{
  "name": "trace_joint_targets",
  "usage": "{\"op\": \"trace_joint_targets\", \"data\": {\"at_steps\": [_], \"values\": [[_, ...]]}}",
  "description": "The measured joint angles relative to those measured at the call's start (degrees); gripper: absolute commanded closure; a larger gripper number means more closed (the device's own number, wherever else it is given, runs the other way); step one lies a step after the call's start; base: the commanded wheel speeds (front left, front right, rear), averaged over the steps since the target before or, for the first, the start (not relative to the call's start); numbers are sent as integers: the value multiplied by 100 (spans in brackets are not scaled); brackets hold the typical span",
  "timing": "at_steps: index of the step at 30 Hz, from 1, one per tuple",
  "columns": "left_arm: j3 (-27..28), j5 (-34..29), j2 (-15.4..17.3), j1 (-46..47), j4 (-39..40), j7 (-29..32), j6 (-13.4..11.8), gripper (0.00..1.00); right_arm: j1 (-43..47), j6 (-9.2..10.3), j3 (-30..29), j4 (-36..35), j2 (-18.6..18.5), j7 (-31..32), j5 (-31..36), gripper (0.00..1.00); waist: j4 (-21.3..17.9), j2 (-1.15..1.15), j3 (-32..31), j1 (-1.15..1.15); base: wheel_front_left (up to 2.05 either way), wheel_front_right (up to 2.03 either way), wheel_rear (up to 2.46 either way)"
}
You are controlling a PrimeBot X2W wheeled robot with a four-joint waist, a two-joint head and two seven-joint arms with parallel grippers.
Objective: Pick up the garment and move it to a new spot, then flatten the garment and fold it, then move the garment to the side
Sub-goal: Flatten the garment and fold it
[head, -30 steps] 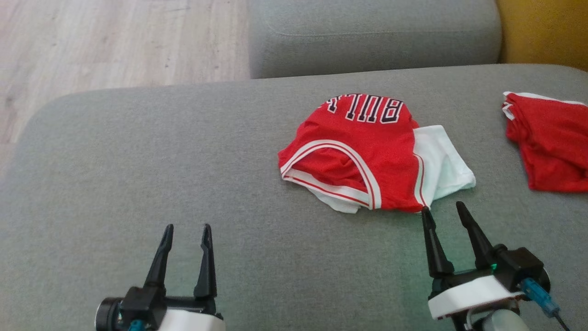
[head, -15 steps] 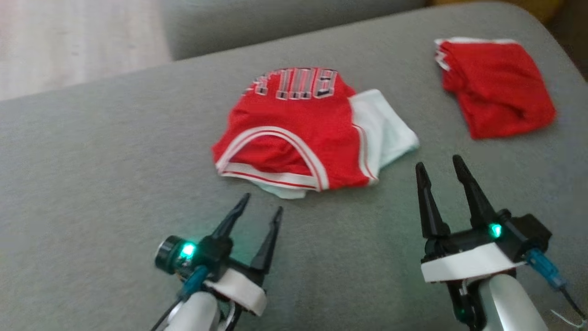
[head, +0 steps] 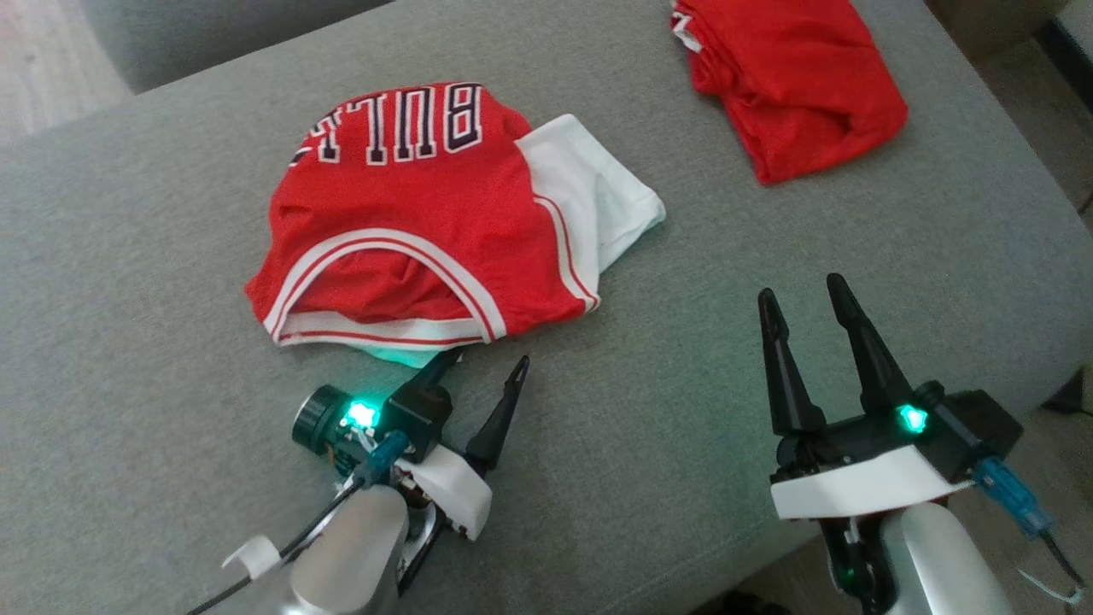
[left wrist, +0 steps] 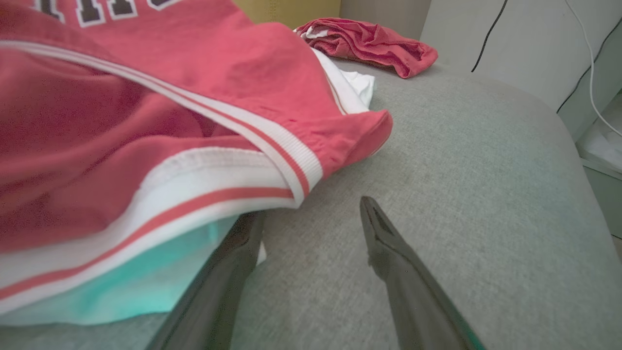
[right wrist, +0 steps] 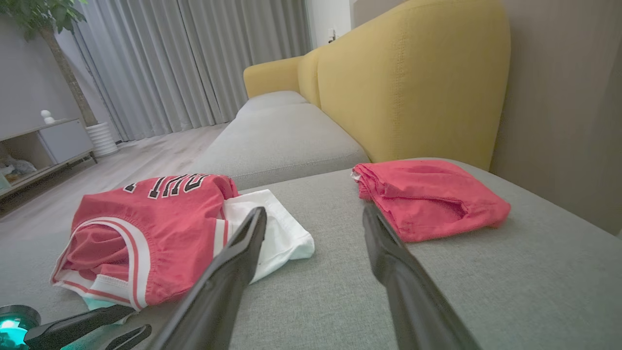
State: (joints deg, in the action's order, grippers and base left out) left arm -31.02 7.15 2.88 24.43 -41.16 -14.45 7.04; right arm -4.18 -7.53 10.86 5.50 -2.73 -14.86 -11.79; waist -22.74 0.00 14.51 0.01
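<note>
The red jersey [head: 410,213] is seen bunched up mid-cushion on the grey sofa [head: 128,359], laid over a white garment [head: 589,184] left poking out on its right. Its long axis is run roughly left-to-right, slightly slanted, lettering turned to the far side, striped opening toward the robot. The left gripper [head: 485,360] is spread open, one finger tucked under the near hem; the right gripper [head: 801,288] is held open too, clear of the cloth.
</note>
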Motion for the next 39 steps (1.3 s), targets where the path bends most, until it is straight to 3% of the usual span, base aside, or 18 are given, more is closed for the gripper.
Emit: {"op": "trace_joint_targets", "data": {"at_steps": [9,19,20,21,23,31,39], "values": [[-58,98,2,41,114,-1,-2,0,0,-1,40,4,0,0,-15,0,-201,0,25,-1,0,0,0],[-41,915,1,38,353,-1,1,0,1,-1,111,54,0,0,-14,0,-246,0,-139,-1,0,0,0],[-42,978,1,38,350,-1,2,4,1,-1,111,54,0,0,-14,0,-253,0,-148,-1,0,0,0],[-46,1067,1,38,341,-1,2,53,1,0,113,54,0,0,-14,0,-260,0,-155,-1,0,0,0],[-77,1224,1,41,311,-1,3,100,2,-1,120,56,0,0,-14,0,-275,0,-169,-1,0,0,0],[-646,1763,7,381,701,0,10,100,2,0,74,41,0,0,-14,0,-279,0,-228,-1,0,0,0],[-1323,1997,212,2821,1379,1,12,100,7,0,-10,-75,0,0,-14,0,-99,0,-388,-1,0,0,0]]}}
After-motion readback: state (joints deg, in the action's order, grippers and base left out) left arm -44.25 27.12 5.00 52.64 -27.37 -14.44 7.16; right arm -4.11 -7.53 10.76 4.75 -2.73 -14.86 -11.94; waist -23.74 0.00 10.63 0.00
